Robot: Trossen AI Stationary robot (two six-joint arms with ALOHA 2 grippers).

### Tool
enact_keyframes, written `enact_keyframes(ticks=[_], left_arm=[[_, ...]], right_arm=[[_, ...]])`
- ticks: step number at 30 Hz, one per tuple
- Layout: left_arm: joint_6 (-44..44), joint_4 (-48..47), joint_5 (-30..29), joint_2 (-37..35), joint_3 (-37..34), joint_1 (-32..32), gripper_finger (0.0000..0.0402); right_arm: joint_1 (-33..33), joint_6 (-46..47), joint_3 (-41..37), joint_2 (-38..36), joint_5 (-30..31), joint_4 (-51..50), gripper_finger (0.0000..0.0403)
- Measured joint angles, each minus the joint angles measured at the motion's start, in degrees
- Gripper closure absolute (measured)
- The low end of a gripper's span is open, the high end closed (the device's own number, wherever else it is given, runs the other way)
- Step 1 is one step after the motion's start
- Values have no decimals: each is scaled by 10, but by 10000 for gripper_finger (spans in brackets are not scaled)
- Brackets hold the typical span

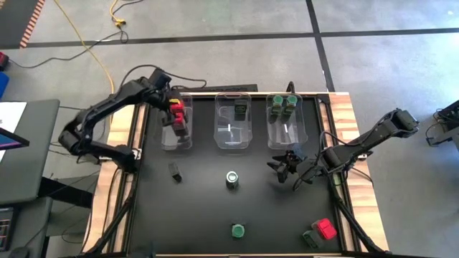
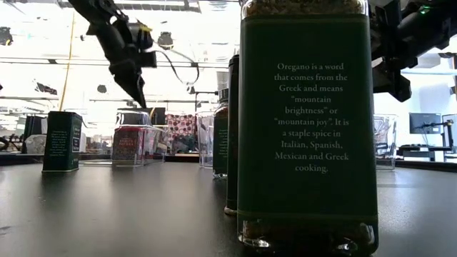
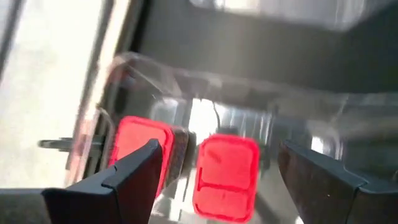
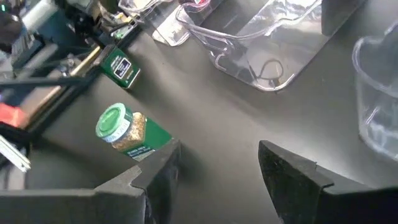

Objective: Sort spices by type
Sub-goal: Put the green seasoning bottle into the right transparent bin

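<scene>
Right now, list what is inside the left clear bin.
The left bin holds two red-topped spice containers side by side, with the open left gripper above them. Anything beneath the gripper is hidden.

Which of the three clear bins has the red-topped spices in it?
The left bin, under the left gripper. The middle bin holds a dark container, the right bin green-lidded jars.

Left arm bends at the elbow and reaches toward the table's far side; left gripper (image 1: 174, 109) points downward, fingers (image 3: 134, 171) parted and empty. Right arm extends inward from the right edge; right gripper (image 1: 281, 169) is held well above the table, fingers (image 4: 292, 171) apart, empty.
</scene>
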Motion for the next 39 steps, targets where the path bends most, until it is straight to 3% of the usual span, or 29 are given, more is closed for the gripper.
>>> enact_keyframes(ticks=[4, 8, 14, 20, 28, 33, 39], left_arm=[[-113, 13, 0, -41, 7, -20, 98], [-251, 15, 3, -92, 7, -62, 98], [-396, 72, 6, -160, -13, -197, 98], [-518, 190, -188, -183, -66, -408, 98], [-652, 242, -419, -138, -92, -653, 98], [-729, 242, -450, -98, -92, -735, 98], [-827, 243, -478, -46, -92, -786, 98]], right_arm=[[0, 52, 0, 0, 0, 0, 159], [-1, 17, 0, 0, 0, -6, 159], [-15, -11, 0, 0, 0, -5, 159], [-24, -38, 0, 0, 0, -3, 159], [-22, -100, 0, 0, -49, -3, 159], [-23, -51, 0, 0, -69, -4, 159], [-36, -39, 0, -1, -73, -3, 156]])
